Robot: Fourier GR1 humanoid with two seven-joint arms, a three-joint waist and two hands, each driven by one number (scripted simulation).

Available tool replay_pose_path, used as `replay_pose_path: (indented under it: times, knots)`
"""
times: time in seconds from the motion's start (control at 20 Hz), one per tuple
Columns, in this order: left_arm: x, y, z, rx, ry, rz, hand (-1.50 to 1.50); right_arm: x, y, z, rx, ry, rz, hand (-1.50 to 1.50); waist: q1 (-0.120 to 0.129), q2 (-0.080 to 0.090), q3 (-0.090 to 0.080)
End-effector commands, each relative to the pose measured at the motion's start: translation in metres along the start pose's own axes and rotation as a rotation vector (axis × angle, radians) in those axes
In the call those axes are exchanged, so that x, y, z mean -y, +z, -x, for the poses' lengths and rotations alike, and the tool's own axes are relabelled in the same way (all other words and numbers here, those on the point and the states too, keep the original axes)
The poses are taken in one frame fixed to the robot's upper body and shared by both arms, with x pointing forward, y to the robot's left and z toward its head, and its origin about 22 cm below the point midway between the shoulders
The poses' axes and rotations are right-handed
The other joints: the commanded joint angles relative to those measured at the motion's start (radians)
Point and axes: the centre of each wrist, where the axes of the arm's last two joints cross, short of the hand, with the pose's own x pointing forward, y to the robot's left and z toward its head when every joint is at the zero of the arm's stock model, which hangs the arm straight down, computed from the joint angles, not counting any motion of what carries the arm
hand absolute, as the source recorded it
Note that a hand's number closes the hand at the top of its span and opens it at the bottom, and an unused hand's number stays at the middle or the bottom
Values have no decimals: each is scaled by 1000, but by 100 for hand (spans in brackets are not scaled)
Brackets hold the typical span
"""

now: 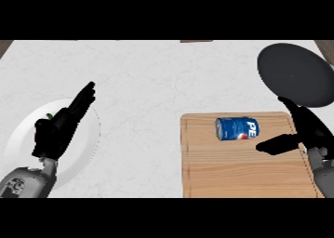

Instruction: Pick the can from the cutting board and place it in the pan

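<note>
Blue can (237, 128) lay sideways on cutting board's (224, 172) far half | right hand (312, 134) just beside it, fingers released, seemingly not touching | should wrap its middle | left hand (59, 128) straight-fingered, well left of board

We record one legible marking only: white letters "PE", the word cut short at the curve, beside a small red-and-white emblem, on the side of the blue can (237, 128).
</note>
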Motion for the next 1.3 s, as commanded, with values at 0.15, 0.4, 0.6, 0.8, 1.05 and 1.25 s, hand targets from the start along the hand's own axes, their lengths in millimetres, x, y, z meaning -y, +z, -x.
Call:
replay_pose_path:
  times: [0.15,0.4,0.6,0.8,1.05,1.25]
  knots:
    - [13,-7,-7,21,0,26,0,30,-10,-53,-147,206,-301,-150,32,9,1]
    - [7,3,-3,27,-8,36,0,-4,-12,-81,-198,258,-452,-150,35,3,2]
    - [-2,-5,-14,10,8,37,0,1,-1,-110,-226,279,-440,-150,14,-2,1]
    - [6,-15,-13,8,-6,20,0,-19,-6,-126,-249,339,-407,-150,15,4,1]
    - [-2,-1,11,-16,-9,10,0,-13,-12,-114,-289,404,-414,-150,-1,-2,1]
    - [3,-3,1,-5,-2,-12,0,-29,-10,-112,-301,405,-427,-150,-8,-3,2]
